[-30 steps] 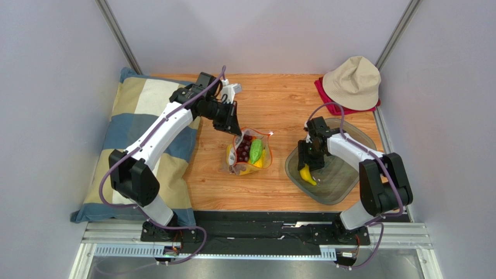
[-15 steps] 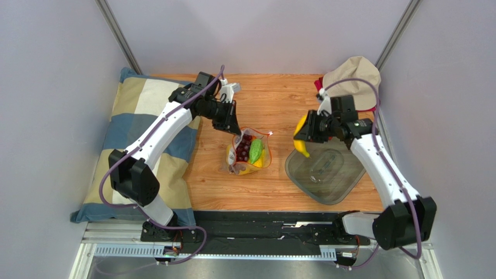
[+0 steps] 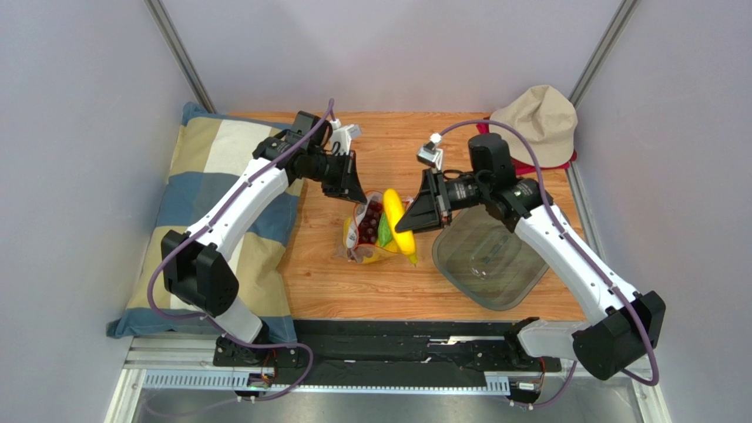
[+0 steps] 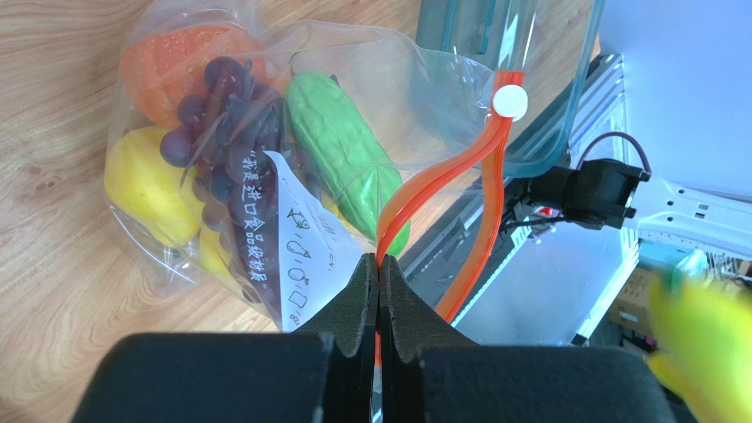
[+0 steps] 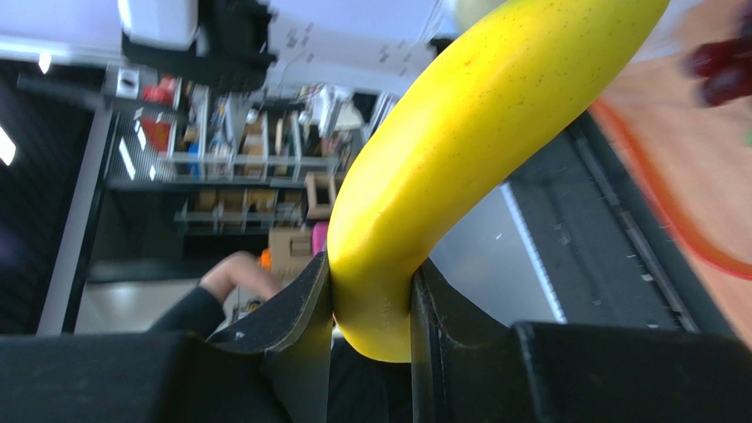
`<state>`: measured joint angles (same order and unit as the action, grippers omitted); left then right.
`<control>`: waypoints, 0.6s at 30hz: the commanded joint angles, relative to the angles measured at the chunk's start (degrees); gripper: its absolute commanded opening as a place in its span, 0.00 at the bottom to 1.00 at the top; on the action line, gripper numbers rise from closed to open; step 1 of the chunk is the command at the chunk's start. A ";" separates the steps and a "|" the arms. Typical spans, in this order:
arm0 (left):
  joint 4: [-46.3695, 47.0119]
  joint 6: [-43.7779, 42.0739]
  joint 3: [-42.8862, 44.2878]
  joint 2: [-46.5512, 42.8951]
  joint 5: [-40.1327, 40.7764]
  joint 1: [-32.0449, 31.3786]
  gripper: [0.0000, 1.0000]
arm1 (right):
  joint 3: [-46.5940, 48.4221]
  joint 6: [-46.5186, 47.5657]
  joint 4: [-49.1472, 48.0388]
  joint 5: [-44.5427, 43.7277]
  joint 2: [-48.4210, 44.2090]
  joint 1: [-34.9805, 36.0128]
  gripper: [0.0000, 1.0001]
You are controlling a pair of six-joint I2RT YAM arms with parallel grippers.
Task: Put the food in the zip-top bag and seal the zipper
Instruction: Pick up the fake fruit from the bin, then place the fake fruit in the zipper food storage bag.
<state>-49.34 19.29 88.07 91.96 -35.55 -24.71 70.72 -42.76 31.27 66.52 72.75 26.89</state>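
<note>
Left tool pinches the bag's zipper, holding that edge above the desk, mouth open. Right tool grips the banana, hanging over the bag's right edge, close beside the tray's left rim.

Left jaws pinched, right jaws clamped

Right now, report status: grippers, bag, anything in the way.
Left gripper shut on zipper, holding zip-top bag open. Right gripper shut on banana, close by bag mouth. Nothing seen blocking.
</note>
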 commanded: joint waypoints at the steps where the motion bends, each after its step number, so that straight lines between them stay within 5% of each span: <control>1: 2.94 1.72 -1.06 -3.37 -0.84 0.28 0.00 | -0.66 -7.32 -5.86 6.69 -1.12 4.92 0.00; 8: 3.90 2.42 -2.11 -4.51 -0.92 0.28 0.00 | -4.89 -19.28 -10.43 5.20 3.80 5.45 0.00; 18: 5.22 3.21 -3.43 -5.39 -1.36 0.28 0.00 | 1.61 -23.51 -10.71 -4.63 12.94 2.11 0.00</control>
<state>-46.63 21.52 84.66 89.34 -35.77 -24.71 67.24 -63.00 22.06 66.94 83.31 30.70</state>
